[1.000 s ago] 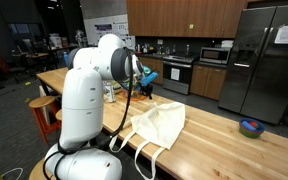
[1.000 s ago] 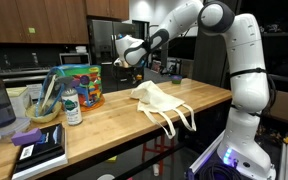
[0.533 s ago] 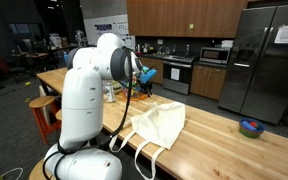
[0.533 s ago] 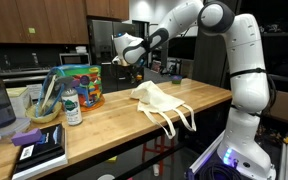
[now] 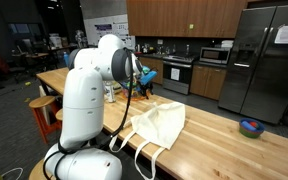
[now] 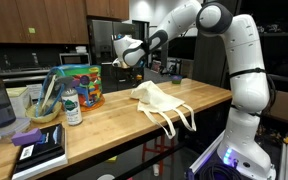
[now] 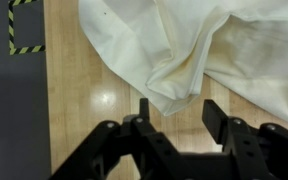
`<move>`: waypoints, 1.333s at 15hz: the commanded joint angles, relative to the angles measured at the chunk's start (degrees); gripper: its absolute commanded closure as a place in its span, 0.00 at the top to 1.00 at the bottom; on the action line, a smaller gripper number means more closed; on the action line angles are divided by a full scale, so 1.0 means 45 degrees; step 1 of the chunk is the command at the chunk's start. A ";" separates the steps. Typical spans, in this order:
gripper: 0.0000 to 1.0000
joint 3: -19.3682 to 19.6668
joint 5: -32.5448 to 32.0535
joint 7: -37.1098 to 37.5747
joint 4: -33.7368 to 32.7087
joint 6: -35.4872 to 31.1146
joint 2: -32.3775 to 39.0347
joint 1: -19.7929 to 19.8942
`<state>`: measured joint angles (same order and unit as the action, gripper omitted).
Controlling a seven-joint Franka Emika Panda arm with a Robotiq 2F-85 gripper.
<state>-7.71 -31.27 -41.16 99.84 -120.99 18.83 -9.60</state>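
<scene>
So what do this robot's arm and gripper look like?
The arm is glossy white with rounded segments. The gripper is black, with two blocky fingers on angular linkages. A black cable hangs beside the arm.

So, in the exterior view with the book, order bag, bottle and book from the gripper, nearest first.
1. Bag, just below the gripper.
2. Bottle, further along the table.
3. Book, at the table's near end.

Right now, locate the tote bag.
In both exterior views the cream tote bag lies on the wooden countertop; in the wrist view, just ahead of the claw.
</scene>
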 commanded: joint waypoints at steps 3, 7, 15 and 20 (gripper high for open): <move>0.99 0.0030 0.0109 0.0000 0.0077 0.0043 0.0378 0.0064; 1.00 0.0100 0.0076 0.0049 0.0222 0.0159 0.0652 0.0106; 0.71 0.0269 0.0051 0.0233 0.0926 0.0579 0.0794 0.0260; 0.43 0.0192 -0.0008 0.0043 0.0748 0.0371 0.0851 0.0241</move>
<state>-6.52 -31.23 -40.67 103.41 -118.97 23.35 -8.61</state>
